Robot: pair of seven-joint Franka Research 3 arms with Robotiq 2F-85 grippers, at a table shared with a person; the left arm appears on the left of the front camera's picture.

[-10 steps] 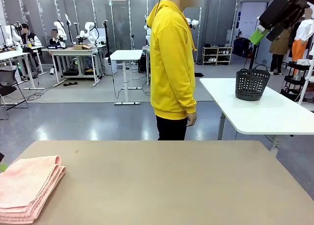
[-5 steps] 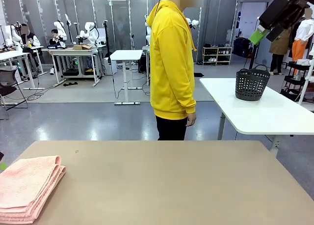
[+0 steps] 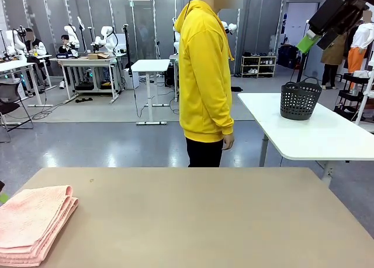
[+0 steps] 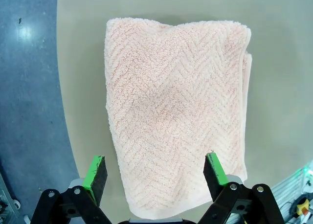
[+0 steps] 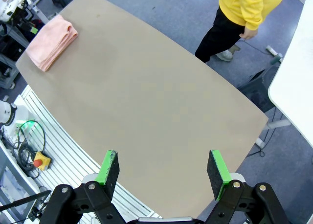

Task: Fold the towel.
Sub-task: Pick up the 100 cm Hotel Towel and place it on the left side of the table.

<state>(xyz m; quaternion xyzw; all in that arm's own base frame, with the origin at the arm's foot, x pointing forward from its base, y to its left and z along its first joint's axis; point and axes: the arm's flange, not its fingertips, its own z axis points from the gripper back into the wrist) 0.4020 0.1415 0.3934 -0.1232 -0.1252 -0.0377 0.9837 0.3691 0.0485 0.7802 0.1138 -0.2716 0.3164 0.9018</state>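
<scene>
The salmon-pink towel [image 3: 29, 224] lies folded in several layers at the near left corner of the tan table [image 3: 198, 215]. In the left wrist view the towel [image 4: 176, 111] spreads flat below my left gripper [image 4: 155, 170], which hangs open above its near edge, with nothing between the green pads [image 4: 96, 172]. My right gripper [image 5: 163, 174] stands open high over the table, holding nothing; its green pad shows at the top right of the front view [image 3: 307, 43]. From there the towel [image 5: 51, 42] is small at the far corner.
A person in a yellow hoodie [image 3: 204, 75] stands at the table's far side, side-on, hands down. Behind on a white table [image 3: 310, 133] stands a black perforated basket [image 3: 300, 98]. The floor drops away beyond the table's edge beside the towel [image 4: 29, 111].
</scene>
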